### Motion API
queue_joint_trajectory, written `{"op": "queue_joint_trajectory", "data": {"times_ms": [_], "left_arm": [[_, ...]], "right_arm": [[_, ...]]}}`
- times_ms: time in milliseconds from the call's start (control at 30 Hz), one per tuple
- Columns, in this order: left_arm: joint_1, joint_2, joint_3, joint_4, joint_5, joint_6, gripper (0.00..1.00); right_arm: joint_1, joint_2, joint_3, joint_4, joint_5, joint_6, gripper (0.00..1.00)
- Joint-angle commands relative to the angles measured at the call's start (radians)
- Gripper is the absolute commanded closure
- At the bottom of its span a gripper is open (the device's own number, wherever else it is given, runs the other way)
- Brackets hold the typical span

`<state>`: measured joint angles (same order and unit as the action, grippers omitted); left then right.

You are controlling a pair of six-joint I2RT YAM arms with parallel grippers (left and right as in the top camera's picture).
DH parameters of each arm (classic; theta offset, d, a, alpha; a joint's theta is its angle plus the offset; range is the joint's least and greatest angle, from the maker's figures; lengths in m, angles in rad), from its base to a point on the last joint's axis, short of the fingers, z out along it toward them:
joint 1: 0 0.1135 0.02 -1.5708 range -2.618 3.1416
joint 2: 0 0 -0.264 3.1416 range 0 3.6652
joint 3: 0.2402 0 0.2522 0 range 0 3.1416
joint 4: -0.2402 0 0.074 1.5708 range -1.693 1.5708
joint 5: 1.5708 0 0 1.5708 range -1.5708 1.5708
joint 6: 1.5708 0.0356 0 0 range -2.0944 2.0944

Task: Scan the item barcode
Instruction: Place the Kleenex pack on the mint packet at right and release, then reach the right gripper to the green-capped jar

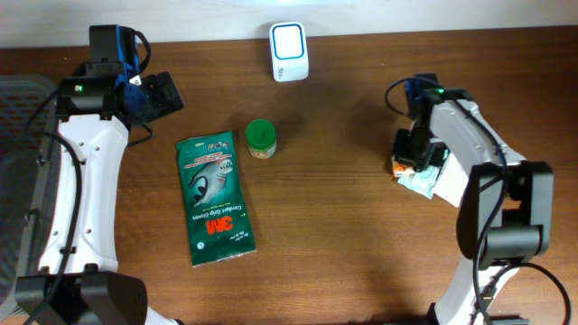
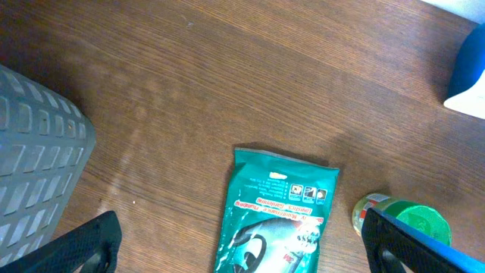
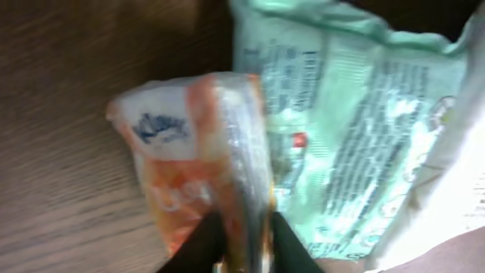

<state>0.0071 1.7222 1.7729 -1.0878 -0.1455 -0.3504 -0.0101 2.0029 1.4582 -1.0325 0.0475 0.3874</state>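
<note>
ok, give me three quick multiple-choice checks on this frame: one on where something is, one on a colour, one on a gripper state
1. Where is the jar?
A) lying on top of the green pouch
B) standing on the table beside the pouch
C) held up by the left gripper

2. What colour is the jar's lid?
A) red
B) green
C) blue

3. How is the left gripper?
A) open, holding nothing
B) shut on the pouch
C) shut on the jar

Answers:
1 B, the overhead view shows it on the wood by the pouch's upper corner.
2 B, the lid shows green in the overhead and left wrist views.
3 A, its fingers stand wide apart above the table, gripping nothing.
</note>
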Motion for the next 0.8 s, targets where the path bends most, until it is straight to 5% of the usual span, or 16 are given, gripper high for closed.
{"op": "queue_joint_trajectory", "data": {"times_ms": [0,467,567,767], "left_arm": [[0.003,-0.003,0.01,0.002,0.003,0.015,0.01],[0.003,-0.003,0.01,0.002,0.003,0.015,0.01],[0.003,-0.003,0.01,0.002,0.003,0.015,0.01],[0.003,-0.003,0.01,0.002,0.003,0.015,0.01]], "right_arm": [[-0.022,-0.005,0.015,-0.006,-0.08,-0.042,0.64],[0.141,-0.012,0.402,-0.123,-0.204,-0.175,0.34],[0.223,-0.012,0.418,-0.036,-0.202,-0.174,0.02],[0.381,0.016,0.397,0.192,-0.22,-0.171,0.02]]}}
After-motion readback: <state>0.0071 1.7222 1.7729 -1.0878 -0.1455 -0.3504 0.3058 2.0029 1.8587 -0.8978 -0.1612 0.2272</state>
